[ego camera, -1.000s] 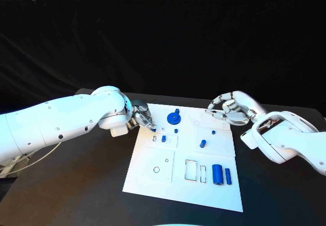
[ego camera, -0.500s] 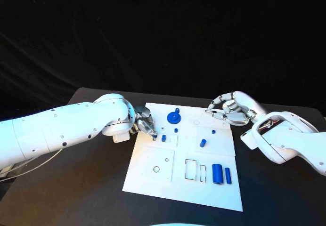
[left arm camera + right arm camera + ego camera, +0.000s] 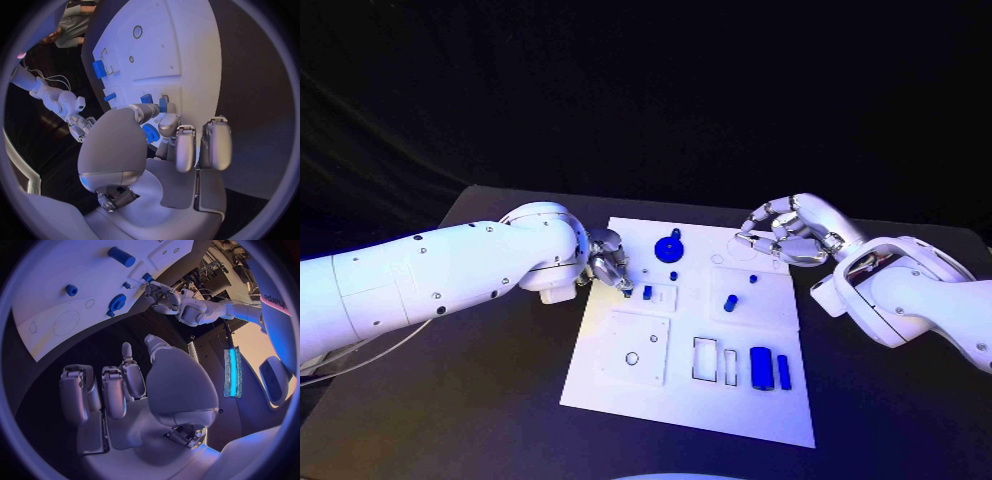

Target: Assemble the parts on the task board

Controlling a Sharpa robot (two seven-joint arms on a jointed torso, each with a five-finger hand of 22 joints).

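Note:
The white task board (image 3: 661, 345) lies mid-table with several blue parts on it. A gear-shaped part (image 3: 669, 248) sits near the far edge, and a small peg (image 3: 646, 293) stands just right of my left hand (image 3: 606, 262). That hand hovers at the board's far-left edge with its fingers curled and its fingertips (image 3: 169, 122) close to the peg (image 3: 162, 104); a small blue block shows between them. A large cylinder (image 3: 762, 368) and a thin bar (image 3: 783, 372) lie near the right edge. My right hand (image 3: 783, 232) hangs curled over the far-right corner, holding nothing (image 3: 125, 390).
A short cylinder (image 3: 730, 304) and two tiny pieces (image 3: 751, 281) (image 3: 674, 277) stand mid-board. Empty rectangular slots (image 3: 707, 359) and a round hole (image 3: 633, 358) mark the near half. Black table (image 3: 473, 400) surrounds the board.
My left hand has slid a little toward the small peg, and its arm has swung in with it. The right hand and the parts lying on the board have not moved.

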